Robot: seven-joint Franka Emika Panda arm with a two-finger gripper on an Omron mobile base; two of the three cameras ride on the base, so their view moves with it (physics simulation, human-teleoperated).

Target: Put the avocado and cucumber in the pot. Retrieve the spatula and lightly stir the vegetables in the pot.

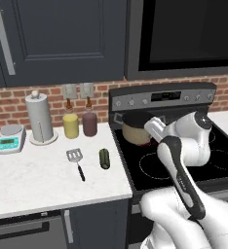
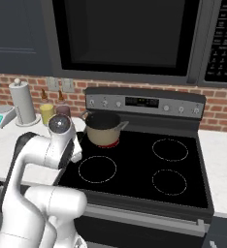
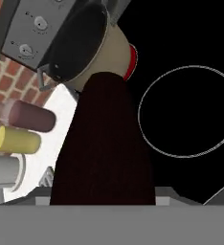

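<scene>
From my left base camera, going left to right, I see a small scale [image 1: 10,137] at the counter's far edge with a pale display whose figures I cannot read, then a paper towel roll [image 1: 40,118] on its stand, a yellow bottle [image 1: 70,124] and a dark red bottle [image 1: 89,121] side by side against the brick wall; neither carries a label I can make out. In front of them on the white counter [image 1: 33,180] the spatula [image 1: 77,161] lies flat with its slotted head toward the wall and its black handle toward me, and the cucumber [image 1: 104,158] lies just to its right, apart from it. Further right is the stove [image 1: 150,160], with the pot [image 1: 134,130] standing on its rear left burner; the marks on the stove's control panel are too small to read. My arm bends over the stove's left side, close to the pot. In my hand camera the avocado [image 3: 104,143] sits right up against the lens between my fingers, a dark maroon-black mass in front of the pot, so my gripper [image 3: 104,203] is clasped around it with the jaws held fairly wide.
</scene>
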